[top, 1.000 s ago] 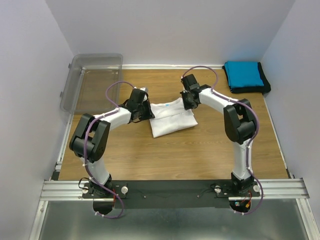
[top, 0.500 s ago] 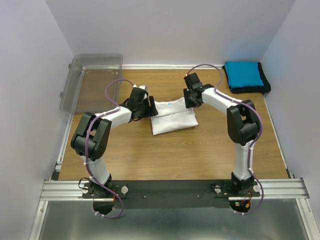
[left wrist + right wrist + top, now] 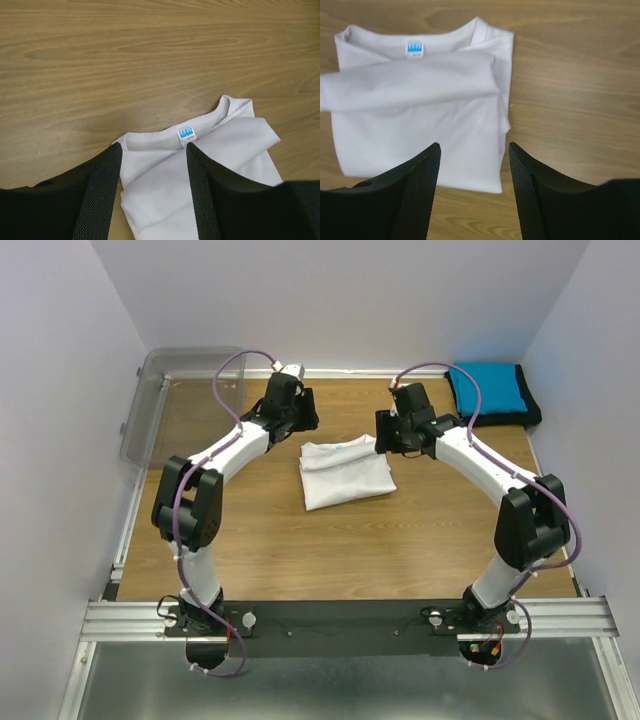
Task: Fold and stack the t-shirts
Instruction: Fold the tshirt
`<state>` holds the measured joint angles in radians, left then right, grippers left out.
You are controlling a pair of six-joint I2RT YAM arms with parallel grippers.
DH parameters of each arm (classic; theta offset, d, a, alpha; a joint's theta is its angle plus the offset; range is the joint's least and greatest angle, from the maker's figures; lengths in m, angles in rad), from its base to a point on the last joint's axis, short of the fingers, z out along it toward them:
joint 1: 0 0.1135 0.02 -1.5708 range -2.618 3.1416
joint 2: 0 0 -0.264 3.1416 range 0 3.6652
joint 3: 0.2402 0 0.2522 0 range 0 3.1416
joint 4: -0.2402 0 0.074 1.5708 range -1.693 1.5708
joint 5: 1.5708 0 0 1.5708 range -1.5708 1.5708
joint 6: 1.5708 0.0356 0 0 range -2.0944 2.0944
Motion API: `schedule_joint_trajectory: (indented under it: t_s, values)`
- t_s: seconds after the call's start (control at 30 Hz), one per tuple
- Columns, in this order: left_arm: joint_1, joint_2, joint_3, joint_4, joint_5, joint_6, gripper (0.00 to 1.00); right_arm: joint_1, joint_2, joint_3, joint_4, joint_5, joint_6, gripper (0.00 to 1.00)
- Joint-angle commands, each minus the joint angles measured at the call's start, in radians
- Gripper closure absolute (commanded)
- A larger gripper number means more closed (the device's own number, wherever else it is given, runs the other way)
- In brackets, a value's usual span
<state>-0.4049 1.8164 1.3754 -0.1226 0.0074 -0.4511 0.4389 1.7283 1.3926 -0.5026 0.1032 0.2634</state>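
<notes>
A folded white t-shirt (image 3: 344, 472) lies flat in the middle of the wooden table, its blue neck label (image 3: 186, 133) at the far edge. In the right wrist view the white t-shirt (image 3: 420, 105) shows a sleeve folded across it. My left gripper (image 3: 303, 412) hovers above the table beyond the shirt's far left corner, open and empty. My right gripper (image 3: 385, 433) hangs over the shirt's far right corner, also open and empty. A folded bright blue t-shirt (image 3: 486, 388) rests on a black one (image 3: 531, 410) at the back right corner.
A clear plastic bin (image 3: 185, 400) stands against the left wall at the back. Walls close the table on three sides. Bare wood (image 3: 330, 550) lies between the white shirt and the arm bases.
Both grippers were shut on the white shirt's far corners, then opened, let go and lifted away toward the back. The shirt now lies freed and flat.
</notes>
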Motion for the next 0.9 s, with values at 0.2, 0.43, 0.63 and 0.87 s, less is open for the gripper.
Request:
schedule_joint_trajectory:
  t_s: [0.2, 0.43, 0.63, 0.87]
  values:
    - [0.006, 0.242, 0.120, -0.104, 0.109, 0.071, 0.68, 0.011, -0.153, -0.231, 0.035, -0.195, 0.097, 0.36]
    - [0.006, 0.284, 0.083, -0.100, 0.108, 0.037, 0.75, 0.011, -0.184, -0.305, 0.052, -0.238, 0.114, 0.36]
    - [0.006, 0.242, -0.099, -0.026, 0.163, -0.112, 0.80, 0.011, -0.233, -0.357, 0.055, -0.197, 0.106, 0.36]
    - [-0.080, 0.011, -0.461, 0.142, 0.250, -0.374, 0.81, 0.012, -0.320, -0.394, 0.053, -0.191, 0.128, 0.36]
